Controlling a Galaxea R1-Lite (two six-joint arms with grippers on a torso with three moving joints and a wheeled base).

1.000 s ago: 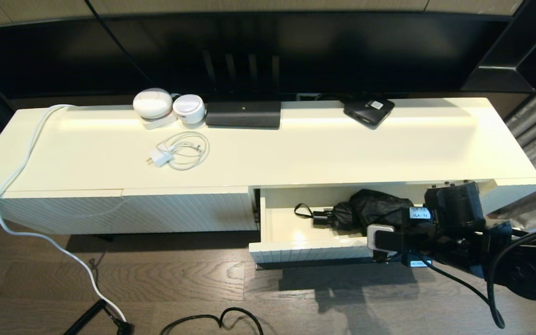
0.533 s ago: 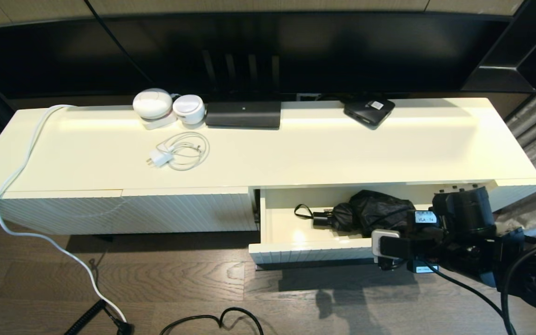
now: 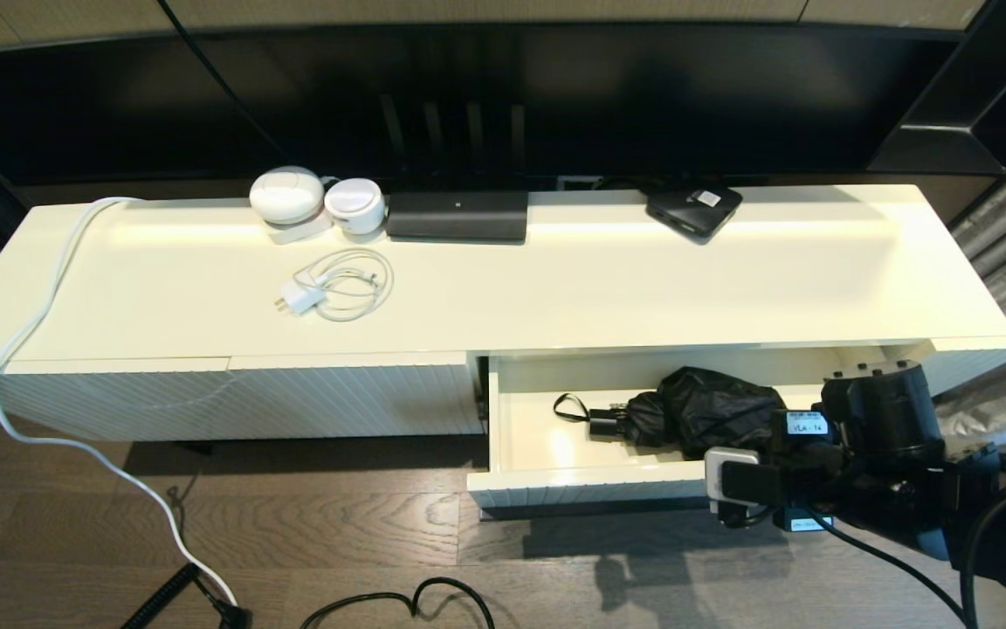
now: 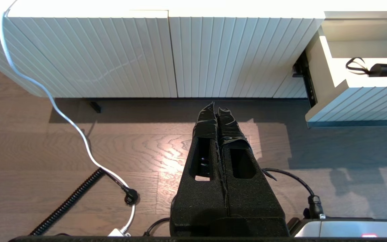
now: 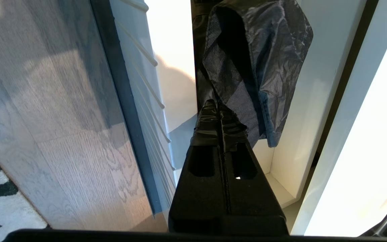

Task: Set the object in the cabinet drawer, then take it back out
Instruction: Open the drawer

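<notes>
The black umbrella (image 3: 699, 409) lies inside the open cabinet drawer (image 3: 573, 485), in the lower right part of the head view. Its bunchy cloth is on the right and its short handle and little loop point to the left. The right tool (image 5: 219, 109) is at the right end of the drawer, just beside the cloth. Its two fingers are pressed together and hold nothing. In the right wrist view, the dark cloth hangs just past the tips, very close to them. The left tool (image 4: 217, 109) sits low over the wood floor, well away from the drawer, and its fingers are together too. It looks like it is just waiting. I think the umbrella is now put away, so the next job is to take it back out. To do that well, the right tool should open wide first. Then it should go down over the thick middle of the umbrella, not just a loose fold. Loose cloth can slip or pull out long. It should squeeze firmly and lift straight up, so nothing bumps the drawer wall or the desk top (image 3: 555, 288) above it.
</notes>
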